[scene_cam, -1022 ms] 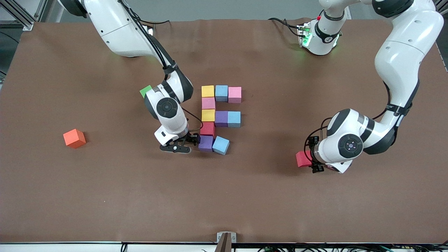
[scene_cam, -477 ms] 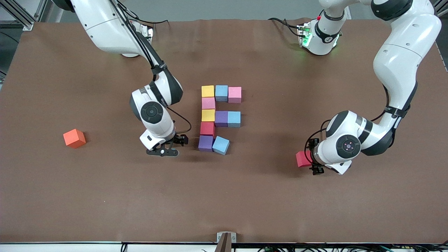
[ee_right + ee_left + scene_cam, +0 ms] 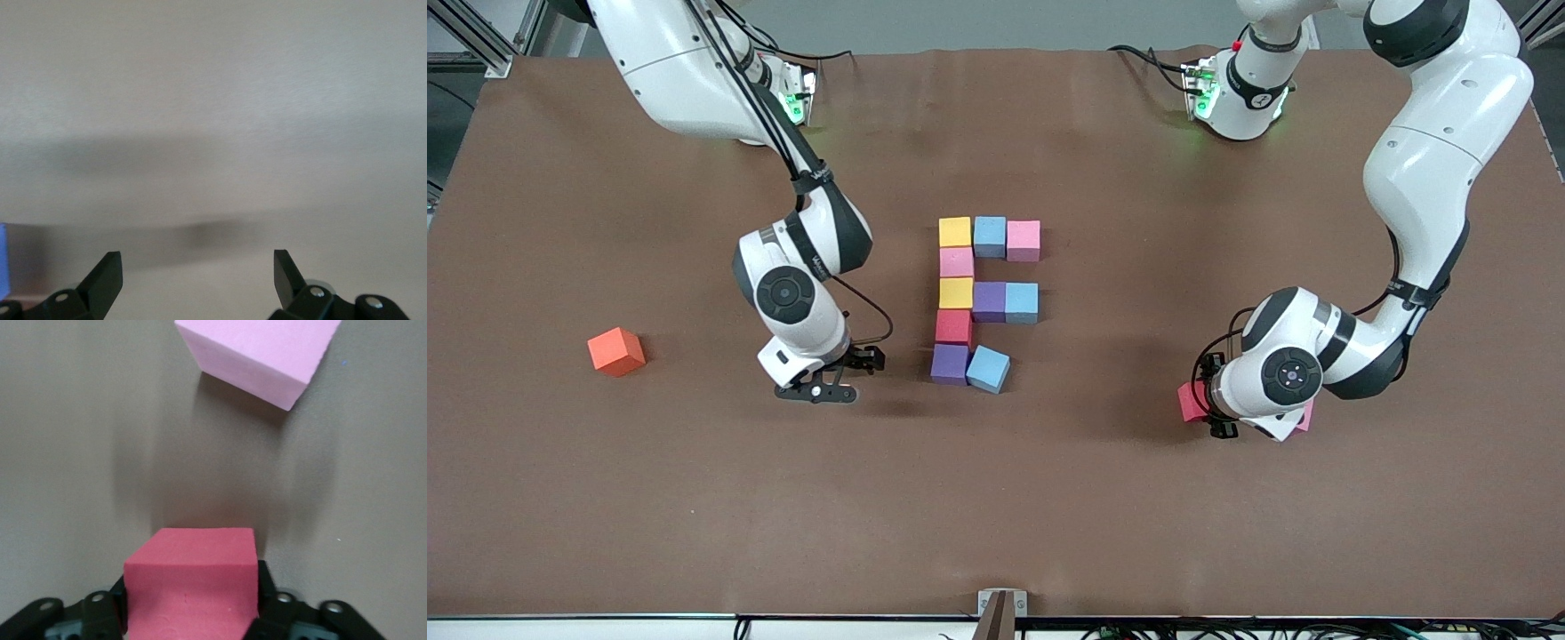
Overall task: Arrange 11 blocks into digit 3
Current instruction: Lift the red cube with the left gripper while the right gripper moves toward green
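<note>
Ten cubes form a blocky figure (image 3: 978,298) at mid-table: a yellow, blue and pink bar, a pink cube, a yellow, purple and blue bar, a red cube, then a purple cube (image 3: 950,364) and a tilted light blue cube (image 3: 988,368). My left gripper (image 3: 1211,407) is closing on a red cube (image 3: 1189,402), also in the left wrist view (image 3: 190,577), low over the table toward the left arm's end. My right gripper (image 3: 831,380) is open and empty beside the figure, its fingers (image 3: 107,277) spread over bare table.
A pink cube (image 3: 257,353) lies close to the red cube at my left gripper; in the front view (image 3: 1306,418) it peeks out from under the left arm. An orange cube (image 3: 615,351) sits toward the right arm's end. The green cube is hidden.
My right gripper has drawn away from the purple cube toward the right arm's end of the table. My left gripper has come down over the red cube and begun to close.
</note>
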{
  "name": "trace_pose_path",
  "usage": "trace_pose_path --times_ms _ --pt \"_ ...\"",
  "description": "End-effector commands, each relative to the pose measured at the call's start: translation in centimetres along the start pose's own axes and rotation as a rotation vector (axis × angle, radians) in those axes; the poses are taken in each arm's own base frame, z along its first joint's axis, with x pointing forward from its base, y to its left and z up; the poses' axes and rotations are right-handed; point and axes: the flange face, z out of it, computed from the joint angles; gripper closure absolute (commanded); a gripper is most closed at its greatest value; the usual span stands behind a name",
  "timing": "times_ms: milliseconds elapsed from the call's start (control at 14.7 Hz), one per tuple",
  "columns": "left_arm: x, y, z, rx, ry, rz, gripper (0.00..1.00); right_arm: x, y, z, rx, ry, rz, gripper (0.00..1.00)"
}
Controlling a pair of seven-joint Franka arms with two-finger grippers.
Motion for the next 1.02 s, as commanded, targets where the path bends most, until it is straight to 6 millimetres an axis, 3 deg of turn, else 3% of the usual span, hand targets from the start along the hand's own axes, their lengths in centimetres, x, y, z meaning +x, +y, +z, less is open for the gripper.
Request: trace_pose_path --times_ms 0,204,409,681,954 --pt "-2.4 -0.5 -0.5 -0.029 0.019 0.024 0.64 -0.1 3.5 -3.8 -0.006 -0.022 0.006 0.00" --pt "-7.1 -1.8 -1.3 -0.050 0.018 0.085 0.71 0.6 6.5 -6.9 -0.012 -0.031 0.051 0.00" --pt "-12.5 -3.2 -1.9 -0.074 0.008 0.149 0.71 0.3 7.6 -9.8 -0.013 -0.028 0.063 0.00" --pt "-18.9 -5.1 -1.6 -0.109 0.021 0.213 0.71 0.0 8.0 -11.4 -0.018 -0.035 0.068 0.00" --pt "-23.0 -6.4 -1.2 -0.138 -0.012 0.256 0.71 0.3 8.1 -11.2 -0.011 -0.021 0.070 0.00"
